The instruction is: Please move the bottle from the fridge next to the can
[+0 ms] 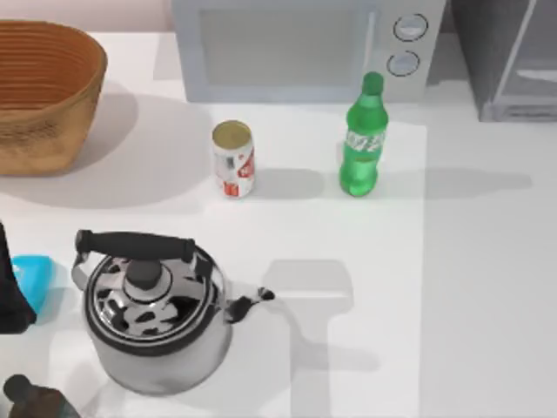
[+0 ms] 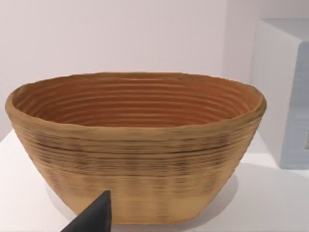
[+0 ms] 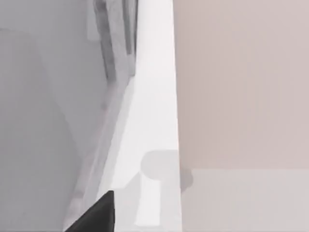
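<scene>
The green bottle (image 1: 362,139) stands upright on the table, right of the white-and-red can (image 1: 234,159) with about two can widths of gap between them. The grey fridge (image 1: 509,61) sits at the back right corner, and its framed edge (image 3: 113,53) shows close up in the right wrist view. My left arm (image 1: 10,292) is parked at the table's left edge, and a dark tip of the left gripper (image 2: 94,217) points at a basket. A dark tip of my right gripper (image 3: 96,215) hangs beside the fridge. Neither gripper holds anything that I can see.
A wicker basket (image 1: 43,96) (image 2: 135,145) stands at the back left. The light-grey microwave (image 1: 305,48) (image 2: 285,96) sits behind the can and bottle. A steel kettle (image 1: 152,322) fills the front left, with a blue object (image 1: 35,274) and a dark bottle (image 1: 35,402) near it.
</scene>
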{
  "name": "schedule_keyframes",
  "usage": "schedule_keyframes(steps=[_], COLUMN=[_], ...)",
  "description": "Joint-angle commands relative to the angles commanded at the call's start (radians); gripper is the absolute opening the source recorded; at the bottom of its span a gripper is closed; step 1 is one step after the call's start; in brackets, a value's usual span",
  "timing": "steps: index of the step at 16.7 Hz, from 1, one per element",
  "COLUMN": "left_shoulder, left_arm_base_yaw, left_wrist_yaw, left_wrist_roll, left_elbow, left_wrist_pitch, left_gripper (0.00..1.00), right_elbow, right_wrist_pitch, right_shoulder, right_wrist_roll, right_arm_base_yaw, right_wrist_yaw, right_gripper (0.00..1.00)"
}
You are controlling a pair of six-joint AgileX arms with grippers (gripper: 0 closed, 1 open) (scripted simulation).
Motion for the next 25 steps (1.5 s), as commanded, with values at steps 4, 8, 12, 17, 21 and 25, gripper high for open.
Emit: schedule_keyframes(steps=[4, 8, 12, 17, 21, 25], left_shoulder=[0.000, 0.000, 0.000, 0.000, 0.000, 0.000], left_arm_base_yaw=[0.000, 0.000, 0.000, 0.000, 0.000, 0.000], left_wrist_yaw=[0.000, 0.000, 0.000, 0.000, 0.000, 0.000], left_wrist_roll=[0.000, 0.000, 0.000, 0.000, 0.000, 0.000], left_elbow=[0.000, 0.000, 0.000, 0.000, 0.000, 0.000], left_wrist_pitch=[0.000, 0.000, 0.000, 0.000, 0.000, 0.000], left_gripper=[1.00, 1.00, 1.00, 1.00, 1.00, 1.00], right_elbow=[-0.001, -0.011, -0.053, -0.160, -0.251, -0.298], right_wrist_pitch=[0.016, 0.026, 0.089, 0.211, 0.306, 0.352], right_shoulder=[0.000, -0.009, -0.037, -0.106, -0.172, -0.209], right_wrist_roll=[0.017, 0.025, 0.132, 0.365, 0.548, 0.636], right_arm_base_yaw=[0.016, 0.016, 0.163, 0.556, 0.823, 0.922], right_wrist_yaw=[0.004, 0.015, 0.143, 0.420, 0.637, 0.732], right_gripper=[1.00, 1.00, 1.00, 1.00, 1.00, 1.00])
